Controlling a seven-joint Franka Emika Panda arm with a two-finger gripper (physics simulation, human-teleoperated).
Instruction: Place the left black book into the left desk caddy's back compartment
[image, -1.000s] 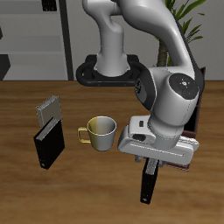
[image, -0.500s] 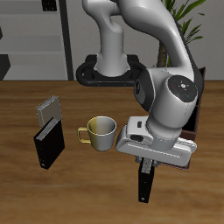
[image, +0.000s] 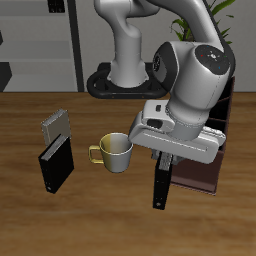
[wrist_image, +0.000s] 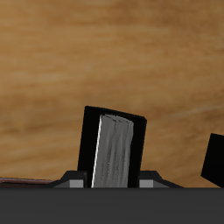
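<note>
My gripper (image: 164, 160) is shut on the left black book (image: 160, 184), a slim black hardcover. The book hangs upright below the fingers, just in front of the left desk caddy (image: 204, 172), a dark brown box, mostly hidden behind the arm. In the wrist view the book (wrist_image: 114, 147) stands between the fingers of the gripper (wrist_image: 114, 177), its pale grey page edge facing the camera, with wooden table beyond it. I cannot make out the caddy's compartments.
A cream mug (image: 116, 150) with a yellow handle stands beside the gripper. A broader black book (image: 56, 164) lies nearer the table's other end, with a grey striped book (image: 56, 124) just behind it. A dark block (wrist_image: 214, 160) shows at the wrist view's edge.
The gripper has risen with the book and shifted slightly toward the mug. The caddy now shows more beside the arm.
</note>
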